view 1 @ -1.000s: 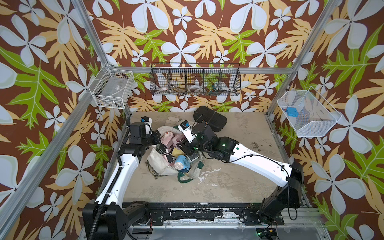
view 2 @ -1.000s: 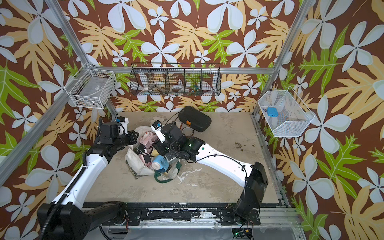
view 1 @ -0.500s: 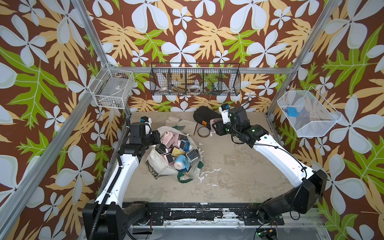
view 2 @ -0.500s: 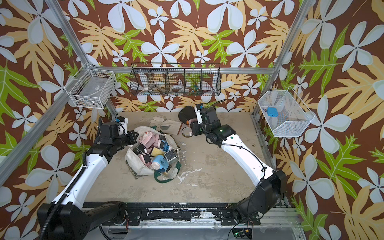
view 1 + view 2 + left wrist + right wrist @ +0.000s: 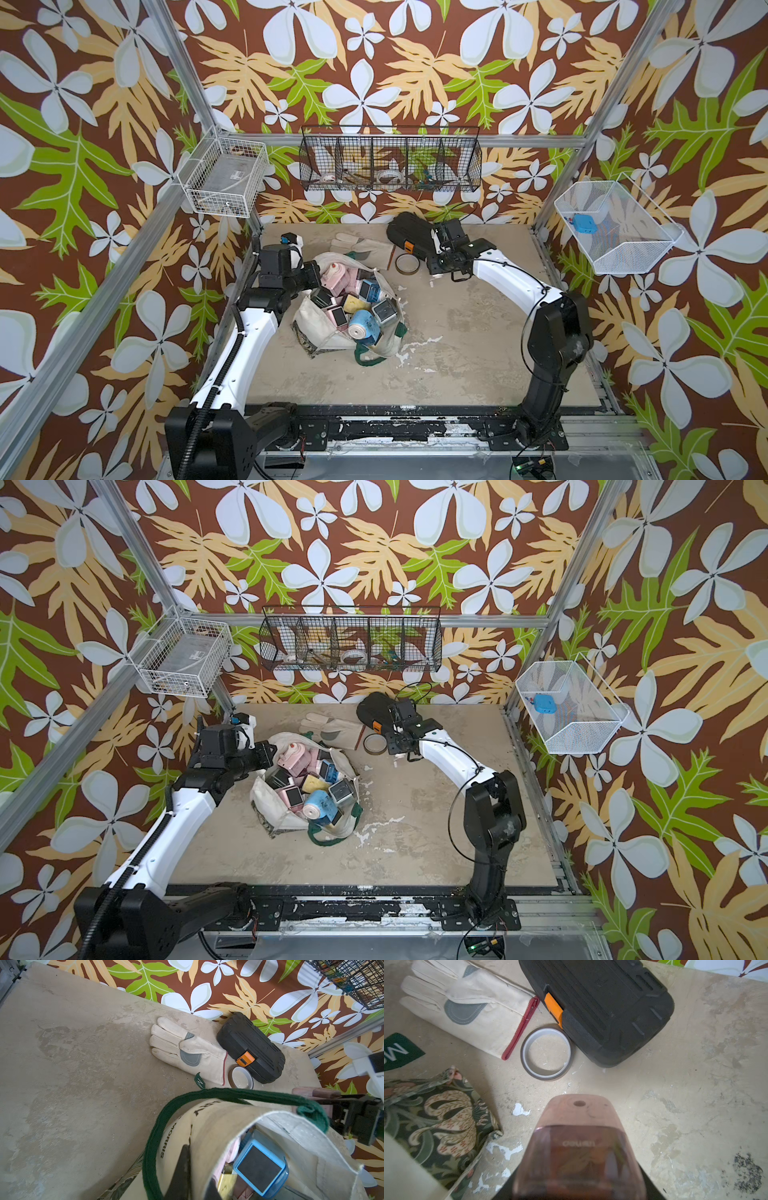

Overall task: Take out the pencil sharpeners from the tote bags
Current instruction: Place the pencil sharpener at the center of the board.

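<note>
White arm links (image 5: pixel 249 332), black joints (image 5: pixel 557 328), black corrugated cable (image 5: pixel 192 436)

Sharpeners (image 5: pixel 351 305) heaped in the bag (image 5: pixel 307 320) at left — glove (image 5: pixel 361 247) just behind, tape roll (image 5: pixel 544 1076) between glove and case (image 5: pixel 409 237).

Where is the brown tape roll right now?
In both top views the tape roll lies flat at the back of the table, between the cuff of the glove and the black case.

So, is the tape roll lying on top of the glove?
No, the tape roll lies flat on the table between the glove and the black case, not on either.
</note>
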Robot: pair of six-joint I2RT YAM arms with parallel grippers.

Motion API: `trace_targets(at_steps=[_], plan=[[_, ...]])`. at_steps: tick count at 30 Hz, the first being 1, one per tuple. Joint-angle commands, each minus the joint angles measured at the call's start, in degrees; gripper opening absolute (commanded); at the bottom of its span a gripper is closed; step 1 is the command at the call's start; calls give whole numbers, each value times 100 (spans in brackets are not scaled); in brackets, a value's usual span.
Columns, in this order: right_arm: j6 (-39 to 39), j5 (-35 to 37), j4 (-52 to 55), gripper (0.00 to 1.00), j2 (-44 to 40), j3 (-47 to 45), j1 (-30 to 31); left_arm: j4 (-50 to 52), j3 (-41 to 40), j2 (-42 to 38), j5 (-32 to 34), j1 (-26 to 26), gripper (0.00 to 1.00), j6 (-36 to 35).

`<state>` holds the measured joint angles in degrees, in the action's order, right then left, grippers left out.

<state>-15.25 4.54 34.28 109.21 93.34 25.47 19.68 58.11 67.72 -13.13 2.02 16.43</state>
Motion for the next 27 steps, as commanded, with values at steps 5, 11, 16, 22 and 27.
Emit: trace_targets(at_steps=[5, 11, 16, 22, 27], plan=[[-22, -59, 414, 31, 993, 1007, -53, -205, 66, -22, 116, -26, 0, 86], [-50, -50, 631, 31, 1629, 1671, -88, -193, 69, -17, 105, -40, 0, 86], [-42, 89, 730, 30, 2028, 1978, -146, -198, 65, -14, 100, -36, 0, 84], [-41, 142, 813, 30, 2356, 2131, -221, -194, 61, -14, 99, -37, 0, 86], [-22, 220, 861, 31, 2482, 2112, -219, -194, 66, -5, 91, -40, 0, 84]])
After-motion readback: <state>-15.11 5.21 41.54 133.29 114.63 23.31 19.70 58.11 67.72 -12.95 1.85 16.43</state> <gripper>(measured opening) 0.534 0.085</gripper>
